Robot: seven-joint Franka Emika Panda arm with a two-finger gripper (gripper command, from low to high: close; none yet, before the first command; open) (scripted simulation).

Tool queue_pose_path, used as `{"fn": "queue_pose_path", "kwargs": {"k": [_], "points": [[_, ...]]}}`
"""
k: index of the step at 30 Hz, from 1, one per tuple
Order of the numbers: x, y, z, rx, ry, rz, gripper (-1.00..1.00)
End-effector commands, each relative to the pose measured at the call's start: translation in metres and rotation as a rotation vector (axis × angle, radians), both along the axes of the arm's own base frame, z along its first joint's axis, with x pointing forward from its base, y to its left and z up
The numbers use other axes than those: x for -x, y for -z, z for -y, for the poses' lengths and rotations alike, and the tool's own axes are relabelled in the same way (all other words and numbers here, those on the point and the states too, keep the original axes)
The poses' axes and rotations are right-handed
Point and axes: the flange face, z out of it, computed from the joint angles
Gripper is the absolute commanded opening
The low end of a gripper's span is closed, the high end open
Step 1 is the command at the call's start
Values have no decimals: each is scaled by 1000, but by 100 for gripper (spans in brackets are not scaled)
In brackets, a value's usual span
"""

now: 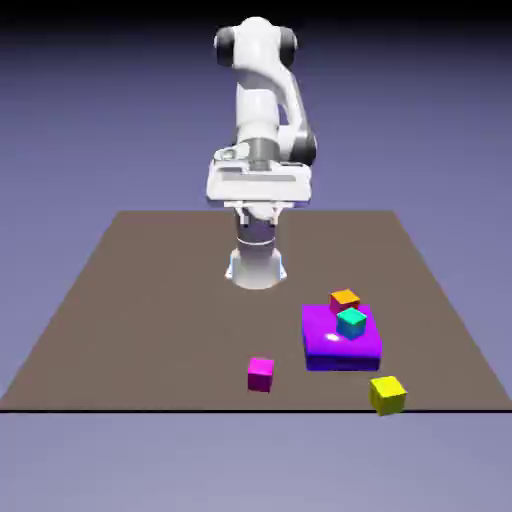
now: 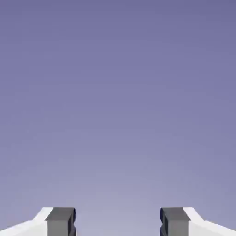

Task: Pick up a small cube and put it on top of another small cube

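- Arm [image 1: 258, 105]: upper section raised above the base [image 1: 256, 268], which stands at the far side of the worktop [image 1: 190, 300]. The white hand [image 1: 259, 184] is held high, well apart from the cubes.
- Fingers [image 2: 61, 223]: spread, with a wide gap between the two tips at the bottom of the hand view. Nothing is gripped; only backdrop [image 2: 118, 115] shows between them.
- Pink cube [image 1: 261, 375]: the task's cube. It rests on the worktop near the front edge, a little to the exterior view's right of the middle. It sits apart from the purple block, on that block's exterior-view left side and slightly nearer the camera.
- Purple block [image 1: 325, 350]: flat and wide with rounded edges, lying on the worktop toward the exterior view's right. A bright highlight shows on its top.
- Teal cube [image 1: 351, 323]: seen against the top of the purple block, toward the exterior view's right side of it, and turned with a corner toward the camera.
- Orange cube [image 1: 345, 299]: at the far edge of the purple block, partly covered by the teal cube. Its front face reads redder than its top. Whether it rests on the block or behind it cannot be determined.
- Yellow cube [image 1: 388, 396]: at the front edge of the worktop, nearer the camera than the purple block, turned at an angle.
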Motion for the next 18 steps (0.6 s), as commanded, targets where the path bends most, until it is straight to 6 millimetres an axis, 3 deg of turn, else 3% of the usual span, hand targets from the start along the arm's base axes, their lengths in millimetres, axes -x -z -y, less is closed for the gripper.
{"fn": "queue_pose_path", "kwargs": {"k": [1, 10, 18], "points": [[-7, 9, 0, -5, 8, -37, 0], [-55, 107, -2, -47, 87, -365, 0], [-75, 209, -4, -70, 170, -656, 0]]}}
